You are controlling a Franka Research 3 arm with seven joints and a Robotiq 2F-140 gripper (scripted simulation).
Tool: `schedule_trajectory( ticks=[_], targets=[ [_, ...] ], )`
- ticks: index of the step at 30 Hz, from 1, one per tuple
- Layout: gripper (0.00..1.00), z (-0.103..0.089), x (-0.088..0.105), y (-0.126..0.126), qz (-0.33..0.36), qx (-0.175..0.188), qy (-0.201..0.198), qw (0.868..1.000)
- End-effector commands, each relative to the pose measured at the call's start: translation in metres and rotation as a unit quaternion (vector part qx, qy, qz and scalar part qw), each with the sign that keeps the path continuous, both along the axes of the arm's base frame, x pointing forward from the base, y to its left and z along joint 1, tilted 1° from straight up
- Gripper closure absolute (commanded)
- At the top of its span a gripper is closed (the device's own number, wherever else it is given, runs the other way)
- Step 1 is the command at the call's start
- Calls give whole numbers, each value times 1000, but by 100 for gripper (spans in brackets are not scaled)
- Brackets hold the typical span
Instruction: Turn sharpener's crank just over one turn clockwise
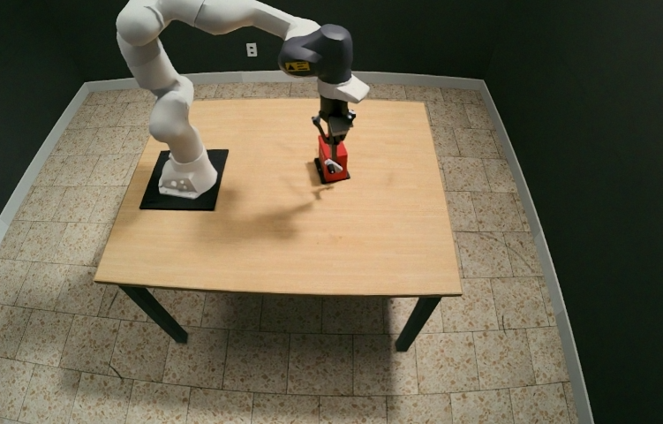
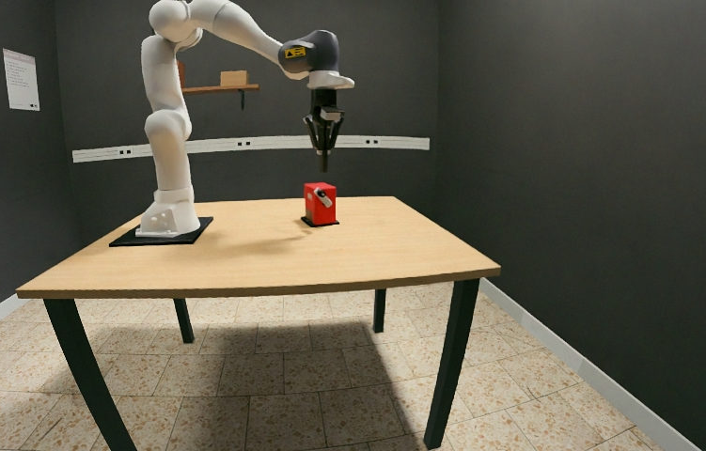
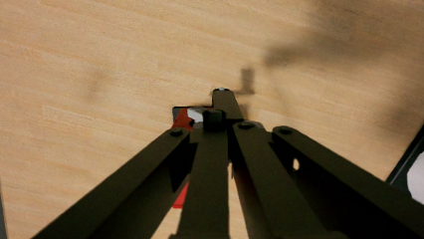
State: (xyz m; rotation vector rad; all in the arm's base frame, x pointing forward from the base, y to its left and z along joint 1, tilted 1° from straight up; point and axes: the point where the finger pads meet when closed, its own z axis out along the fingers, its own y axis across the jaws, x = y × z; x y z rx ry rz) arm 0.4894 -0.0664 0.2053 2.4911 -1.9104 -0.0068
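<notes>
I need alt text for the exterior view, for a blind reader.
A white robot arm holds its shut, empty end effector above a red sharpener on a wooden table, not touching it. The sharpener's grey crank faces the camera.

White arm [image 2: 164, 128], dark grey wrist [image 2: 314, 50] (yellow warning label), black gripper [image 2: 322, 166]

Bright red sharpener [image 2: 320, 203] with a pale grey crank [image 2: 321, 196], parked on a small black plate. Light wood-grain table [image 2: 267, 256] on dark legs. White arm [image 2: 167, 119] going charcoal at the wrist, yellow warning sticker there, black gripper [image 2: 322, 165]. Black base plate [image 1: 152, 201]. Beige speckled floor tiles [image 1: 282, 367], dark grey walls [image 2: 586, 167], white wall strip.
</notes>
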Motion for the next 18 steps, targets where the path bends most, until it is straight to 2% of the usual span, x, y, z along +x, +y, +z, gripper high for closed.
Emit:
schedule_trajectory(
  ticks=[1, 14, 15, 18],
  targets=[
    [90, 0, -2, 0, -2, -1, 2, 1000],
    [90, 0, -2, 0, -2, -1, 2, 1000],
    [61, 0, -2, 0, -2, -1, 2, 1000],
    [61, 0, -2, 0, -2, -1, 2, 1000]
  ],
)
